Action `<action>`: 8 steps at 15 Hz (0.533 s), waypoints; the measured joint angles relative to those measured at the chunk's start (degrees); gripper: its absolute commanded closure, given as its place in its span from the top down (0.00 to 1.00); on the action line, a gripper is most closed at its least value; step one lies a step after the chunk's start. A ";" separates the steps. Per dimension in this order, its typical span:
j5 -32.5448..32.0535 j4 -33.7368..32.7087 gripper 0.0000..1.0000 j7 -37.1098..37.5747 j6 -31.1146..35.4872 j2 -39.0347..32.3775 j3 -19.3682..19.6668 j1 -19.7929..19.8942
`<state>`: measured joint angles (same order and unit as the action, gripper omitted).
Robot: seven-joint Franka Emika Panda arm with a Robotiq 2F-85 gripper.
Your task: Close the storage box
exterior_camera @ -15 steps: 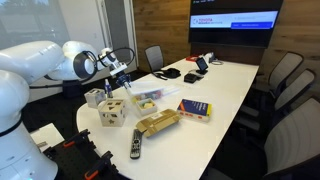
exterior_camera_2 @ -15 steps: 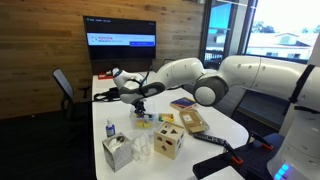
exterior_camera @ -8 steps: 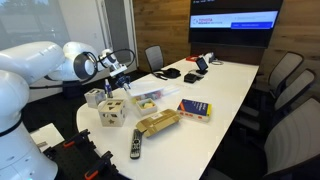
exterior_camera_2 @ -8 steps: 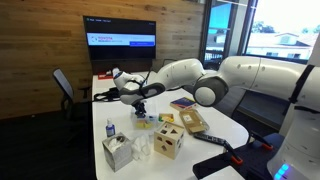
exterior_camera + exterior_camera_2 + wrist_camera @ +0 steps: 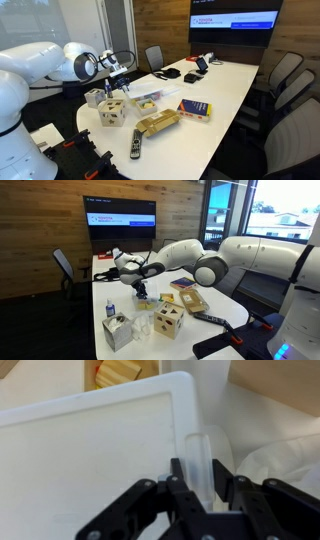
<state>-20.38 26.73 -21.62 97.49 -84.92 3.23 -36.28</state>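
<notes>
Storage box (image 5: 148,99): sits on the white table (image 5: 225,85) at the robot's end. It is just beside the wooden cube (image 5: 112,112), with the flat blue carton (image 5: 194,109) further along the tabletop.

- Handling, as judged: thin whitish plastic, so light and a little flexible. The base would likely skid on the smooth table if pushed sideways. The lid (image 5: 100,470) should turn freely on its hinge and needs little force. Hard plastic is slick against metal fingers, and squeezing too hard could bow or crack it.
- Where to hold: the free edge of the lid, away from the hinge. The wrist view shows a clear latch tab (image 5: 198,460) standing up at that edge, which looks like the natural purchase.

Gripper (image 5: 205,488): the fingers (image 5: 178,482) are drawn in close on either side of the tab, with the broad white face of the lid filling the view to the left. Whether the pads actually pinch the tab or only bracket it, I cannot tell.

Arm (image 5: 45,62): reaches low across the table corner in both exterior views. The wrist is bent so the gripper is at the near side of the box, above the table surface.
</notes>
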 measured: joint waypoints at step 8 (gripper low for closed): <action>2.16 -0.04 0.08 -5.52 -1.55 0.02 -3.08 2.07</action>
<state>-18.23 26.69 -27.14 95.94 -84.90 0.15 -34.21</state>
